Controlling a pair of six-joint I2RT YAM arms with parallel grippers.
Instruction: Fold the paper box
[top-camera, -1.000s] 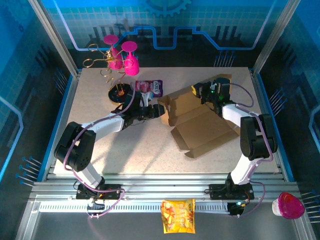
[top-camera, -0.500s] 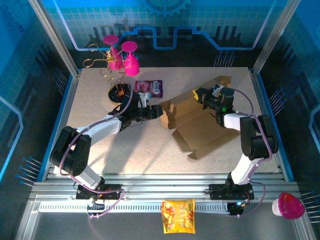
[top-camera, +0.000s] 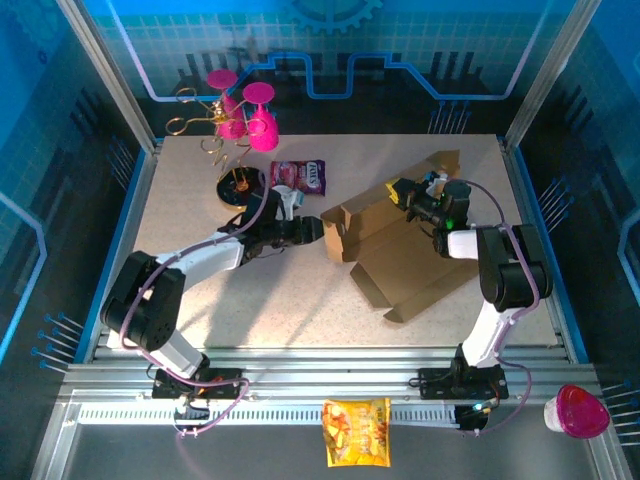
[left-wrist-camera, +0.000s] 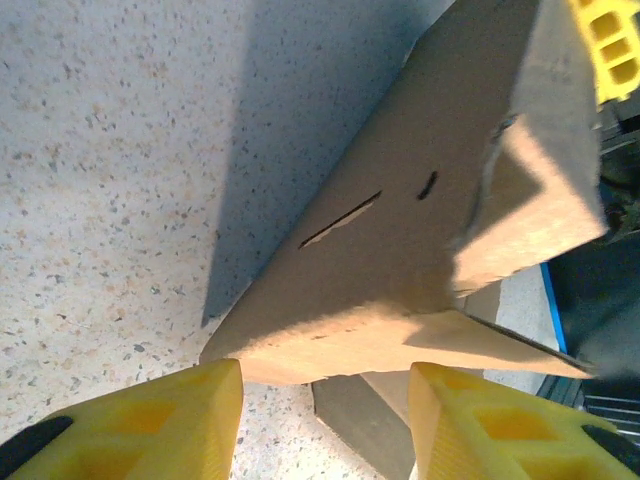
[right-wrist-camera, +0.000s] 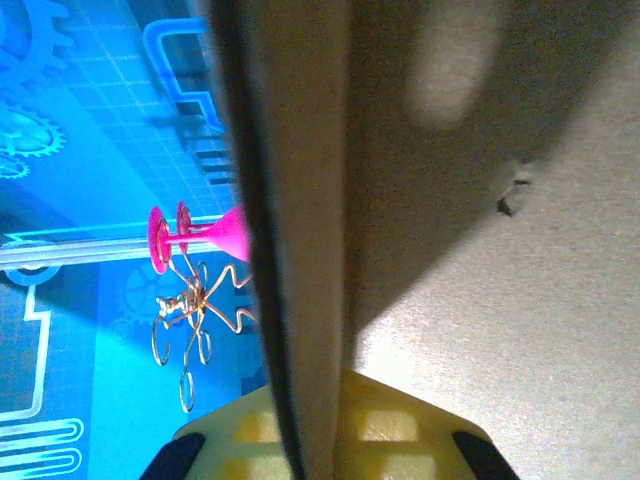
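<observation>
The paper box (top-camera: 405, 255) is a brown cardboard sheet lying partly folded at the table's middle right, its back panel raised. My right gripper (top-camera: 402, 193) is shut on the top edge of that raised panel. In the right wrist view the panel's edge (right-wrist-camera: 300, 200) runs straight down into my right gripper (right-wrist-camera: 320, 445). My left gripper (top-camera: 314, 230) stands open at the box's left end. In the left wrist view a folded flap (left-wrist-camera: 400, 250) ends just ahead of my left gripper (left-wrist-camera: 325, 415), with the yellow fingers (left-wrist-camera: 150, 420) on either side and not touching it.
A purple snack packet (top-camera: 299, 176) lies behind my left gripper. Pink glasses on a wire stand (top-camera: 240, 120) occupy the back left corner. A yellow snack bag (top-camera: 356, 432) and a pink-lidded cup (top-camera: 578, 410) lie off the table, in front of it.
My left gripper has moved slightly to the front at the box's left end and its jaws have narrowed a little. My right gripper has swung the raised panel, and the box has shifted slightly right.
</observation>
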